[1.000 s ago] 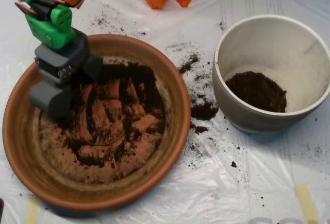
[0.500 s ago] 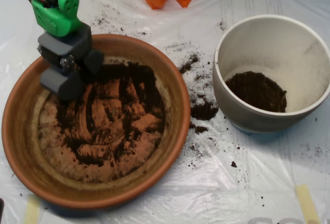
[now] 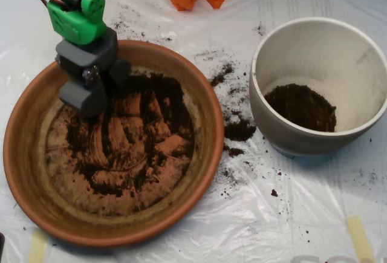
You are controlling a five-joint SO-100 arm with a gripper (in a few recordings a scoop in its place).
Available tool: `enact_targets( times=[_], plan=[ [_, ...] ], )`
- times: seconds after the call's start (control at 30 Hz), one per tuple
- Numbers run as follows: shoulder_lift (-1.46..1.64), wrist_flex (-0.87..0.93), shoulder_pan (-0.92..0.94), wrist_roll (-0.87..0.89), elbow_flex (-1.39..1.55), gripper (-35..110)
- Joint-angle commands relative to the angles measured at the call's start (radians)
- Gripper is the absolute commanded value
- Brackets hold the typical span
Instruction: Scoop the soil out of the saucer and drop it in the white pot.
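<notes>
Spilled soil [image 3: 239, 130] on plastic sheet [image 3: 290, 214] btwn saucer [image 3: 24, 172] & white pot [image 3: 266, 118].

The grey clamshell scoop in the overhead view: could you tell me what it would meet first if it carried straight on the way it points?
Most likely the dark crumbly soil on the floor of the round terracotta saucer. The grey clamshell scoop points down into it, though its height above is unclear.

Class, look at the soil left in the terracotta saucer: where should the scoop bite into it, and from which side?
Judging by thickness, bite the dark band of soil along the saucer's upper-right floor. Bring the scoop in from the left, since elsewhere only thin smears remain.
</notes>
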Motion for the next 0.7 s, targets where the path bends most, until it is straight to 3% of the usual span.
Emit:
enact_targets(
  times=[0.0, 0.33, 0.67],
  plan=[
    [0.029, 0.04, -0.023, 0.002, 0.038, 11],
    [0.043, 0.055, -0.087, -0.009, 0.061, 0],
    [0.101, 0.163, -0.221, 0.0, -0.069, 0]
  ],
)
